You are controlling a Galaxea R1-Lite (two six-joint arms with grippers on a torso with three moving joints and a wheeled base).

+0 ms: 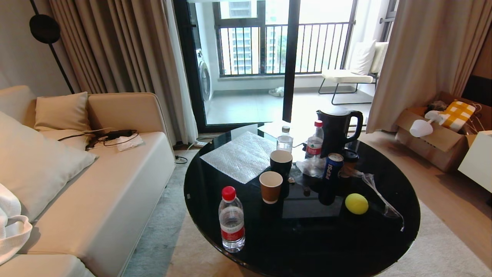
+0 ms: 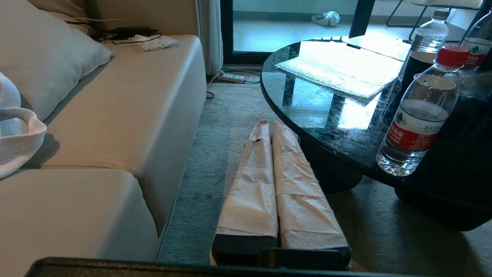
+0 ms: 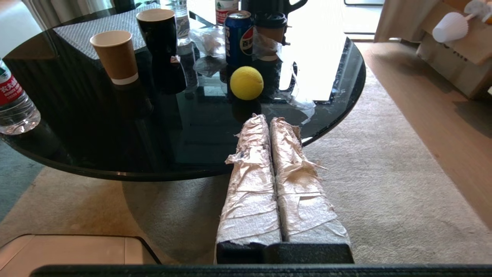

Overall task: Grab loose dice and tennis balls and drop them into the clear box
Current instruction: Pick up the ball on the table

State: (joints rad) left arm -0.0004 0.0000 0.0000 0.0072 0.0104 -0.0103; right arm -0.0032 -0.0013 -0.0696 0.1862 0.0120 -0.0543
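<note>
A: How far along is the tidying?

B: Judging by the layout, nothing is done. One tennis ball [image 1: 356,203] lies loose on the round black table [image 1: 215,231], lower right of centre in the head view, just right of the Pepsi can [image 1: 331,169]. No dice show in any view, and I can't find the clear box either. A flat ribbed clear sheet [image 1: 240,156] lies at the table's upper left part, but that looks like bubble wrap, not a tub.

A: So everything is left?

B: As far as I can see, yes: the ball needs picking up, and the box and dice have to be found first.

A: And the arms?

B: Neither shows in the head view. In the right wrist view the right gripper [image 3: 268,120] points mostly down near the table edge, its paper-wrapped fingers pressed together on nothing, tips in the middle of the frame, just below the ball and not touching it.

A: The left?

B: The left gripper [image 2: 269,125] is likewise closed and empty, hanging over the carpet between the sofa [image 2: 115,127] and the table, with a water bottle [image 2: 419,115] at the right of its frame.
</note>
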